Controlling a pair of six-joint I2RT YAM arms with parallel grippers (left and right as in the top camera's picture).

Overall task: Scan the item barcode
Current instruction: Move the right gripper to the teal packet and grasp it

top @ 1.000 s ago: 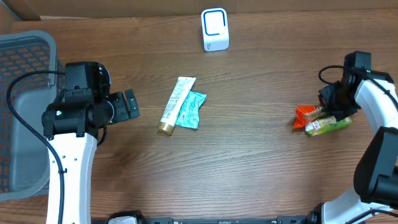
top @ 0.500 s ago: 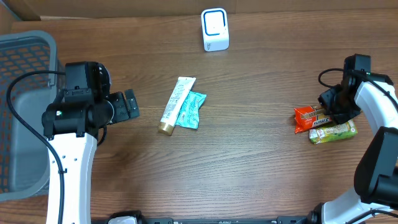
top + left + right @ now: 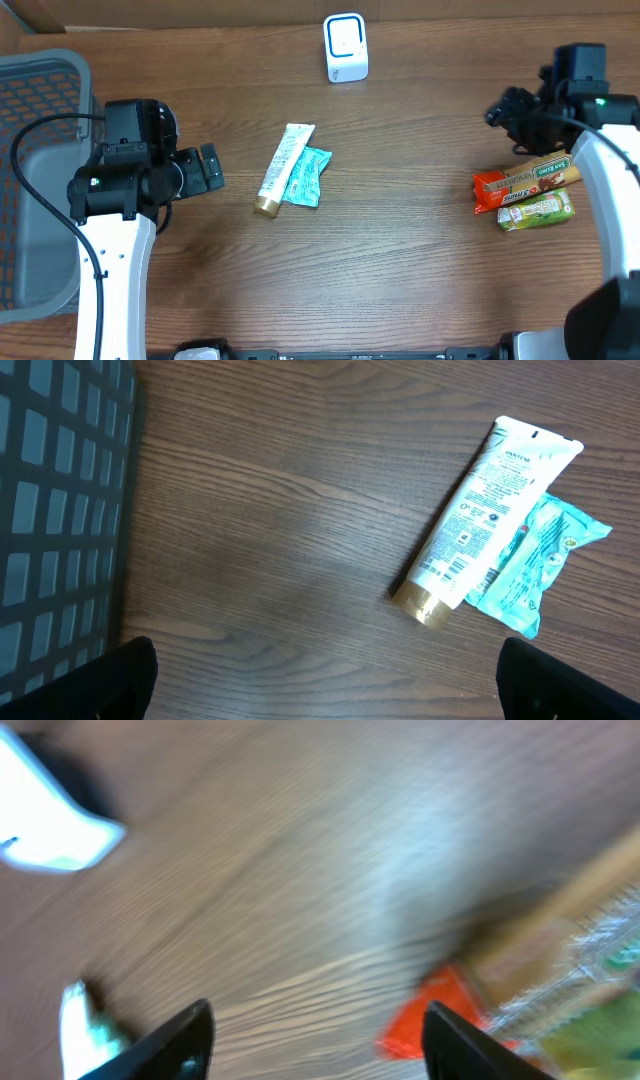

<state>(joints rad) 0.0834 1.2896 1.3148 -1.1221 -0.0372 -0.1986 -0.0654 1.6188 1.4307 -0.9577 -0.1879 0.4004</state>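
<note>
Orange snack packet (image 3: 522,184) is located at the right side of the table (image 3: 400,260), lying flat with its long side angled slightly upward to the right. A green snack packet (image 3: 537,211) is positioned just beside it on the near side; whether the two touch cannot be told. Neither packet is gripped. The right jaws are shown released and spread apart with nothing between them, at a point beyond the packets and clear of both. In the right wrist view, which is blurred, the orange snack packet (image 3: 430,1020) and the green snack packet (image 3: 590,1040) are seen at the lower right, and bare table is seen between the two dark fingertips. The white scanner (image 3: 346,47) is set upright at the far edge of the table, near the centre, well apart from the packets. A white tube (image 3: 283,168) with a gold cap is laid at the table centre, partly overlapping a teal sachet (image 3: 308,178) on its right. The left jaws are shown fully spread and empty, directed toward the tube from the left. A grey basket (image 3: 40,90) is placed at the left edge.
</note>
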